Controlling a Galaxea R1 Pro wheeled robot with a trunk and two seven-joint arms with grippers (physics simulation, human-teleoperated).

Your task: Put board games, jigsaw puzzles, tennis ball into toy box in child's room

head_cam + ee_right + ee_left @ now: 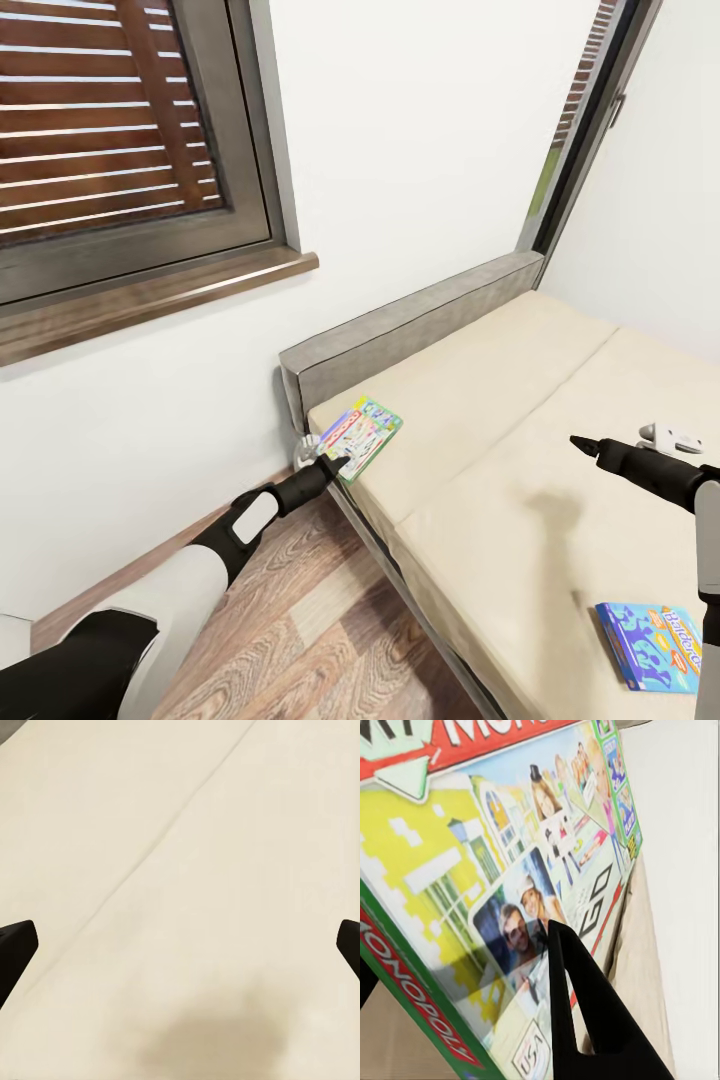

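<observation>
The left gripper (pixel 335 464) is right at the Monopoly board game (pixel 360 437), one finger (pixel 585 1020) lying over the lid and the other beneath the green edge: clamped on the box, which sits at the mattress corner by the grey headboard (pixel 410 335), about eleven o'clock on the bed (pixel 520 480). The right gripper (pixel 585 447) hovers over bare mattress at three o'clock, its fingers (pixel 15 949) spread wide apart. The blue board game (pixel 655 645) lies flat at five o'clock. A small white object (pixel 670 437) rests near the right arm.
</observation>
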